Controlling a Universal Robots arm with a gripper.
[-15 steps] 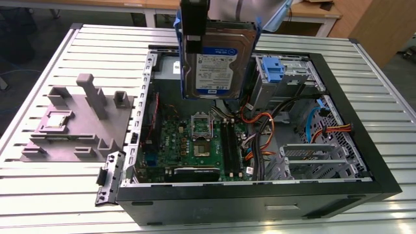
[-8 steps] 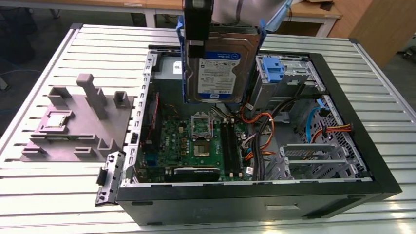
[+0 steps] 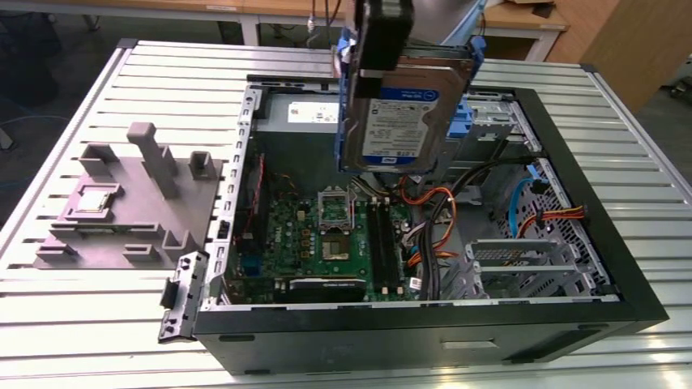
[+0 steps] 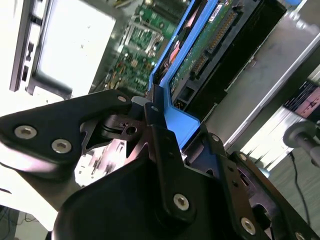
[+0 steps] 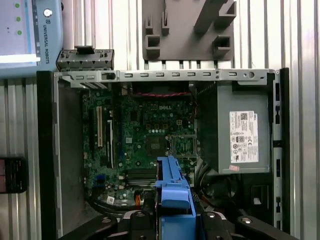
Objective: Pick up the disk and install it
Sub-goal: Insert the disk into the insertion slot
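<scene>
- I saw the jaws clenched on the blue plastic frame (image 4: 182, 119) at one end of the disk (image 3: 403, 121).
- The disk hung upright above the open computer case (image 3: 433, 328), over the motherboard (image 3: 319, 239).
- I judged it stiff and rather heavy, with smooth metal faces that could slip.
- The frame edges seemed to me the safest hold, because the connector (image 4: 216, 42) side looked fragile.

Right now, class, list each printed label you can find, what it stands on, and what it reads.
White-and-blue label on the disk: print too small to read.
White sticker on the power supply: print too small to read.
</scene>
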